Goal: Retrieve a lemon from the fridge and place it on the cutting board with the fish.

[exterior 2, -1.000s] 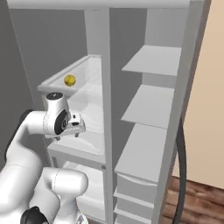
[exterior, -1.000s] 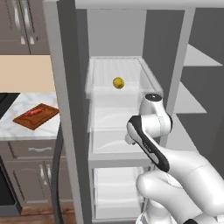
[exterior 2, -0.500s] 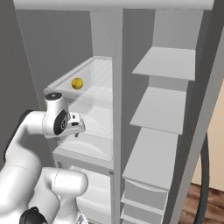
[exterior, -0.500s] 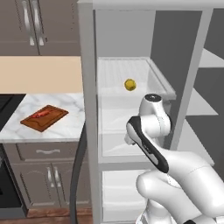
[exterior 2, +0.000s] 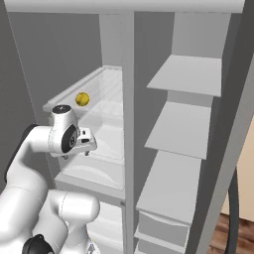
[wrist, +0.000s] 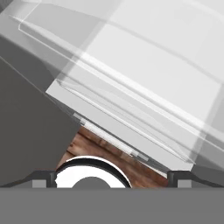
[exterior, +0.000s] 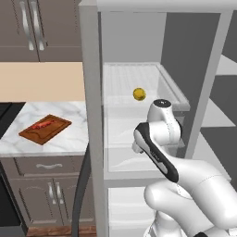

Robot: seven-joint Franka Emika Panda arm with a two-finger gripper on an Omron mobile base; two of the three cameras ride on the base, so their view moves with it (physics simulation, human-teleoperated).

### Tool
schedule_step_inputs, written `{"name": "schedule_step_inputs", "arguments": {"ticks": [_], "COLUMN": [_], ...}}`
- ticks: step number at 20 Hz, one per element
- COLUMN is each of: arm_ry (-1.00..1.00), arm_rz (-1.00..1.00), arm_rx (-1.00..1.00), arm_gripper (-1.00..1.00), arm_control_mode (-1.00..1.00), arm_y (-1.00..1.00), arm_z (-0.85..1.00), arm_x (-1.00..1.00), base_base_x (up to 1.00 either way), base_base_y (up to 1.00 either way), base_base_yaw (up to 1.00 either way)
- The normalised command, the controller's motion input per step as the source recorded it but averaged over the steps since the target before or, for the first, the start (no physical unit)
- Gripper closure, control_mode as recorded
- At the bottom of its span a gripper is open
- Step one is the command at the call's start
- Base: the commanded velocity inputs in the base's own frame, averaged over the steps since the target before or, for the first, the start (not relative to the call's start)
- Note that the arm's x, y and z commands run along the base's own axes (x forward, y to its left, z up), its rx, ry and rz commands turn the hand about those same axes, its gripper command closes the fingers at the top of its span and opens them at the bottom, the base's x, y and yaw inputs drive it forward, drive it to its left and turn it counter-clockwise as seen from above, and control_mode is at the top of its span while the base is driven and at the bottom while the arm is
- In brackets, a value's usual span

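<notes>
While the fridge (exterior: 139,115) stands open in front of the robot, the lemon (exterior: 139,94) sits on a clear upper shelf (exterior: 166,83) inside its left compartment, towards the front of that shelf and apart from its raised side rims. From the right base view the same lemon (exterior 2: 82,99) shows just behind the shelf's front lip, above and slightly behind the arm's wrist.

The gripper (exterior 2: 88,147) hangs in front of the compartment below the lemon's shelf, level with the clear drawers (exterior: 134,139), and it touches nothing. Its jaws stand wide and hold nothing. In the hand view the two dark fingertips (wrist: 40,177) sit far apart at the bottom corners, and the camera looks down across the sloping clear drawer fronts (wrist: 131,96) to a strip of brown wooden floor (wrist: 109,153) beneath them.

To the left of the fridge, well apart from the arm, the marble tabletop (exterior: 69,134) carries the cutting board (exterior: 55,129), which lies flat at an angle to the tabletop's edge. The fish (exterior: 42,125) lies on the board, towards its far left part. Grey-brown cabinets (exterior: 41,28) hang above the tabletop and more doors and a drawer (exterior: 46,185) sit under it.

On the right, the fridge's other compartment holds several plain grey shelves (exterior 2: 188,74), one above another.
</notes>
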Motion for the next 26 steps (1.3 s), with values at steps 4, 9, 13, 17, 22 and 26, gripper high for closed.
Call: {"name": "schedule_step_inputs", "arguments": {"ticks": [4, 9, 13, 17, 22, 26], "arm_ry": [0.00, 0.00, -0.16, -0.21, -0.20, -0.06], "arm_rz": [0.00, 0.00, 0.00, 0.00, 0.00, -0.04], "arm_rx": [0.00, 0.00, 0.00, -0.06, -0.03, 0.07], "arm_gripper": [-1.00, -1.00, -1.00, -1.00, -1.00, -1.00], "arm_control_mode": [1.00, -1.00, -1.00, -1.00, -1.00, -1.00], "arm_y": [0.00, 0.00, 0.00, -0.01, -0.01, -0.14], "arm_z": [0.00, 0.00, 0.01, 0.15, 0.36, 0.62], "arm_x": [0.00, 0.00, -0.10, -0.29, -0.30, -0.03], "base_base_x": [0.00, 0.00, 0.00, 0.00, 0.00, 0.00], "base_base_y": [0.00, 0.00, 0.00, 0.00, 0.00, 0.00], "base_base_yaw": [0.00, 0.00, 0.00, 0.00, 0.00, 0.00]}}
